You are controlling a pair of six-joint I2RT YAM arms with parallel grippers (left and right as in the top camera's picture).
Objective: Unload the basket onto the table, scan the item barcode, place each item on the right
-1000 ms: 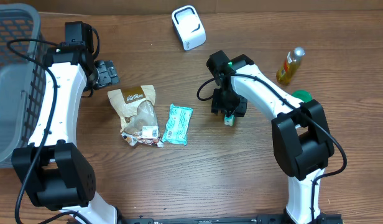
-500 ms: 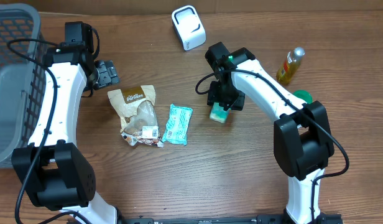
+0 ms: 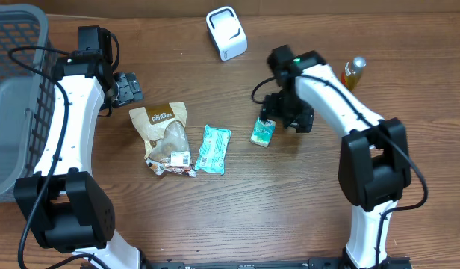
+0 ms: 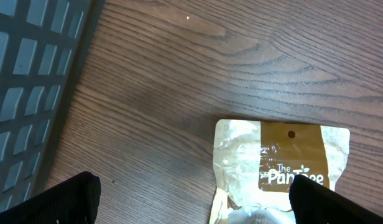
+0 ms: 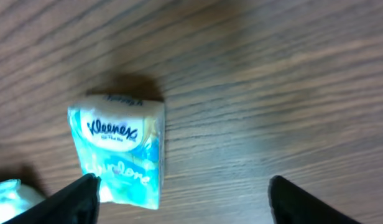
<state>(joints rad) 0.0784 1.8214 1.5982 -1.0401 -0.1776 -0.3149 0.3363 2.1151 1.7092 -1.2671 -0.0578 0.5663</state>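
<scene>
Presently, item: Kleenex pack (image 3: 263, 132) (image 5: 120, 158), lying flat on the worktop (image 3: 290, 202), printed face up.
Right end effector (image 3: 288, 119) (image 5: 185, 200): just right of the Kleenex pack in the overhead view, fingers spread wide, nothing between them. Wrist view puts one finger (image 5: 76, 199) at the pack's lower corner; contact cannot be told.
Scanner (image 3: 226, 32): white, well beyond the Kleenex pack towards the far edge, slightly left.
Teal wrapper (image 3: 213, 149): near the Kleenex pack, on its left, flat.
Brown snack bag (image 3: 164, 134) (image 4: 281, 168): further left of the Kleenex pack, past the teal wrapper.
Left end effector (image 3: 128, 87) (image 4: 191, 205): far left of the Kleenex pack, above the bag's top edge, fingers fully apart, empty.
Basket (image 3: 13, 97) (image 4: 30, 74): farthest left of the Kleenex pack.
Bottle (image 3: 349, 78): right of the Kleenex pack, beyond the right arm.
</scene>
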